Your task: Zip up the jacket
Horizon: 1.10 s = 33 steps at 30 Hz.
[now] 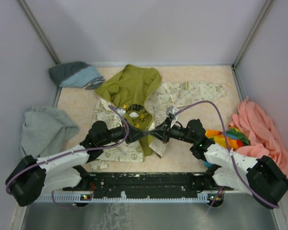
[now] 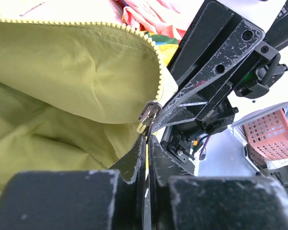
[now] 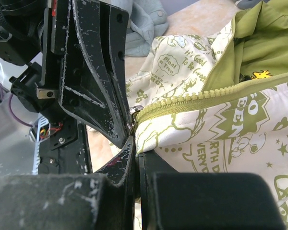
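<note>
1. Far left: a plain grey sweatshirt (image 1: 45,129) is bunched up at the left edge of the table (image 1: 77,103). A dark grey-and-blue garment (image 1: 76,75) sits in the far left corner.
2. The left pincer (image 1: 136,135) reaches in to the bottom of the jacket's front opening. In its wrist view the fingers are pressed together with a thin yellow-green strip of the jacket's edge between them, so it's clenched on the jacket.
3. The jacket (image 1: 182,96) is spread out mid-table. Its hood (image 1: 132,84) points to the far side and one sleeve stretches off to the right. The outside is cream, covered in small olive prints and lettering ("Plant a tree", "It's good to be green"). The hood and lining are plain olive. The front is flopped open, so the lining shows, with a few little yellow figures on it.
4. The silver slider (image 3: 136,110) sits right at the bottom corner, just above both sets of fingertips. The yellow-green zipper teeth (image 3: 206,93) run off to the far side from it.
5. The right pincer (image 1: 158,133) comes in from the other side, tip to tip with the left one. It's clamped fully closed right under the slider, against the cream hem. I can't tell if there's fabric actually pinched in it.
6. Far right: a bright multicoloured cloth (image 1: 228,138), then a plain peach-pink garment (image 1: 261,127) heaped against the wall.
</note>
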Tool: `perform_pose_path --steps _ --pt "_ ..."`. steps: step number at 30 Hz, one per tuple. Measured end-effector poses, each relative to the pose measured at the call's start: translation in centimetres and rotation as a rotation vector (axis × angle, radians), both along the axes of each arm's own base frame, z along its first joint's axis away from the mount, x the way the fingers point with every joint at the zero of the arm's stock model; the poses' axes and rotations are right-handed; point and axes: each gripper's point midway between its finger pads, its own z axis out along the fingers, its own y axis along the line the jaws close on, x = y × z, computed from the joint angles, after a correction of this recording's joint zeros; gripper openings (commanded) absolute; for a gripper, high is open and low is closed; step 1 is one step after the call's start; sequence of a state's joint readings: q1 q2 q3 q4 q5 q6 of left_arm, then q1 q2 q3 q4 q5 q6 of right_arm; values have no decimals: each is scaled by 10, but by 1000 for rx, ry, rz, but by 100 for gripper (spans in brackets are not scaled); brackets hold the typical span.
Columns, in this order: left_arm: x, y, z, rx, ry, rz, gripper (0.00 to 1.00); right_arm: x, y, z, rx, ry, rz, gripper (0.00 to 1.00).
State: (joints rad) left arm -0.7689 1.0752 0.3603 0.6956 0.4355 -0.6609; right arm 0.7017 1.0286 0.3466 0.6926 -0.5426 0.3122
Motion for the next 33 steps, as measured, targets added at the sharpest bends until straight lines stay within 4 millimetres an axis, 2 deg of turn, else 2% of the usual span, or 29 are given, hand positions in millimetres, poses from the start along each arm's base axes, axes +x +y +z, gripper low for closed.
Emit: perform_pose_path --steps 1,9,18,25,33 --pt "0 0 0 0 0 -1 0 0 0 0 0 1 -3 0" --pt "-2 0 -5 20 18 -11 0 2 -2 -4 -2 12 -22 0" --pt "3 3 -21 152 137 24 39 3 -3 -9 -20 10 -26 0" --pt "3 22 -33 281 253 118 49 7 -9 -16 -56 -3 -61 0" --pt "-14 39 -78 601 433 231 55 11 -26 -30 -111 -31 -145 0"
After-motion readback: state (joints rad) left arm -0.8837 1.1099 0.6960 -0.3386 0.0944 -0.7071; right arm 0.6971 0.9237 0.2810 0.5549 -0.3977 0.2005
